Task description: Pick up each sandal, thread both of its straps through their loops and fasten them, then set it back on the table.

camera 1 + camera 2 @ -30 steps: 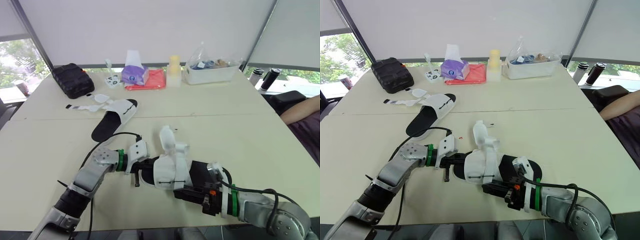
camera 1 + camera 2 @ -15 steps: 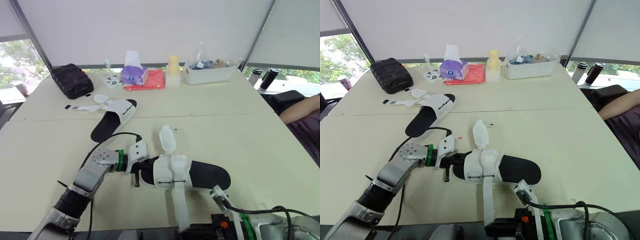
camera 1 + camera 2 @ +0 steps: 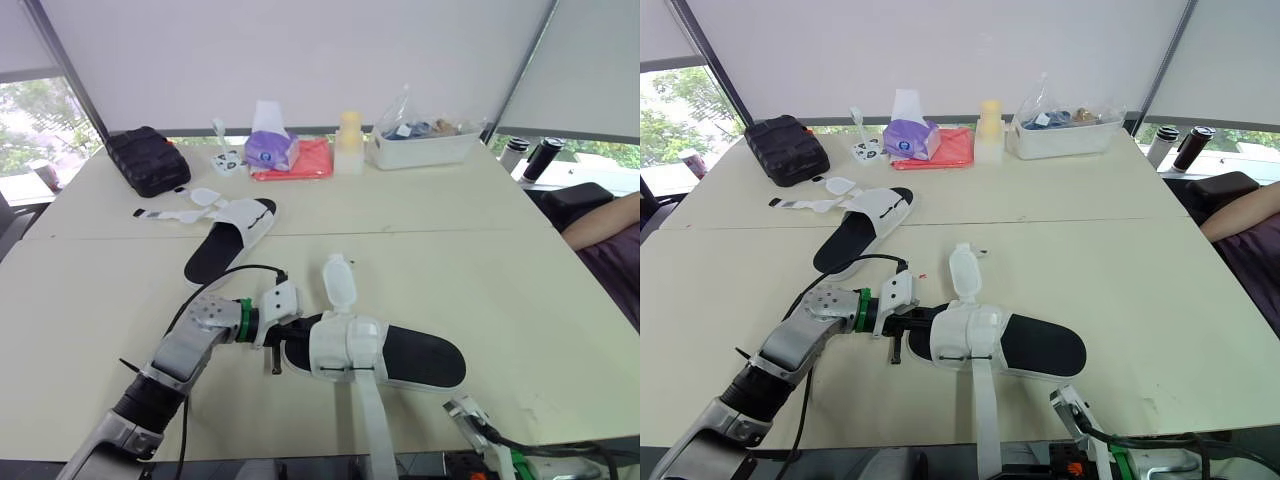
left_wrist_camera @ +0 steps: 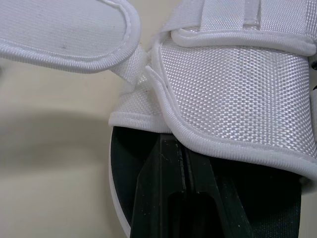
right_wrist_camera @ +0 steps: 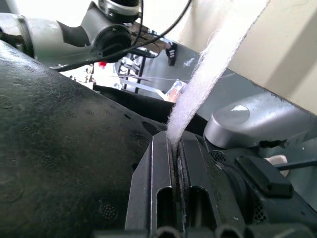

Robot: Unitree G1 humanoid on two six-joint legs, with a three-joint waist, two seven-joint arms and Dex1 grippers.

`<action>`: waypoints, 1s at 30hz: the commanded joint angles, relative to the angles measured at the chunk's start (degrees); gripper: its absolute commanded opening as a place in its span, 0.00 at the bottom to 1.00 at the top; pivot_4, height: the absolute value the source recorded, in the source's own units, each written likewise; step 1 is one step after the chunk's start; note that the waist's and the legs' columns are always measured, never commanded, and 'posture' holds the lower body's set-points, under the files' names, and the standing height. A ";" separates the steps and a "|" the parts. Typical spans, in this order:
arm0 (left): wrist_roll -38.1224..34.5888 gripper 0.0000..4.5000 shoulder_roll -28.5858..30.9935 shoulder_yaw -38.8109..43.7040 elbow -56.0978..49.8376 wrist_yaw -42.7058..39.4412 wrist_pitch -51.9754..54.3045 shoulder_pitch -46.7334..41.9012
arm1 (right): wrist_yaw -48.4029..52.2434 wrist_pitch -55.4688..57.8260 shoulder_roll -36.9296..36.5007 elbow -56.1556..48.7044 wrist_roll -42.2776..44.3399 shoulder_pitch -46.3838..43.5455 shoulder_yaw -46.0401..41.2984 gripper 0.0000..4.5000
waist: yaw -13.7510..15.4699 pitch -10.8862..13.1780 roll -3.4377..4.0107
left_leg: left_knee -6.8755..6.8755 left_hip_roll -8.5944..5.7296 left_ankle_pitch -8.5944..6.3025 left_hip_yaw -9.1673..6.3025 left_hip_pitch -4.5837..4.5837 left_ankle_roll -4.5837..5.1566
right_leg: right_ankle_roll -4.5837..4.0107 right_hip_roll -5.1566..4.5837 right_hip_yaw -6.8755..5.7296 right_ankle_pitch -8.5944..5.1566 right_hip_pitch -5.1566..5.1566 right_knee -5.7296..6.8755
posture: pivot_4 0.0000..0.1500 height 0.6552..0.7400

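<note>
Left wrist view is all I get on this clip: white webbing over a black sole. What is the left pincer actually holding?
Observer: The left pincer is shut on the toe end of the near sandal, which lies flat on the table.
Operator: And the right arm?
Observer: The right pincer is shut on that sandal's long strap, drawn past the table's near edge.
Operator: The other sandal?
Observer: The far sandal lies near the black case, straps open.

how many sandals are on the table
2. The near sandal lies in front, its end in the left gripper, its strap in the right gripper. The far sandal lies back left, by the black case.
</note>
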 commanded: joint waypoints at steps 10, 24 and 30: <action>1.64 0.00 -1.47 -1.63 2.81 0.60 -0.85 -0.99 | -27.60 -7.54 8.76 11.07 30.41 -25.90 4.23 0.00 | 0.05 0.01 -0.07 | 0.08 0.04 0.00 -0.01 -0.03 0.00 | 0.00 -0.05 -0.09 0.00 0.10 -0.03 | 1.00 1.00; 1.61 0.00 -1.40 -1.01 0.98 2.29 -0.12 0.81 | -46.93 -9.66 13.96 20.36 40.88 -34.18 3.76 0.14 | -0.07 0.00 -0.05 | 0.08 0.08 0.00 -0.09 -0.01 0.00 | 0.03 -0.17 0.02 0.03 0.08 -0.02 | 1.00 1.00; 1.55 0.00 -1.58 -1.11 0.98 2.65 -0.18 0.92 | -48.31 -10.09 13.89 19.08 41.42 -33.67 2.42 0.73 | -0.09 0.00 -0.04 | 0.06 0.08 0.00 -0.08 -0.01 0.00 | 0.03 -0.16 0.02 0.03 0.08 -0.02 | 1.00 1.00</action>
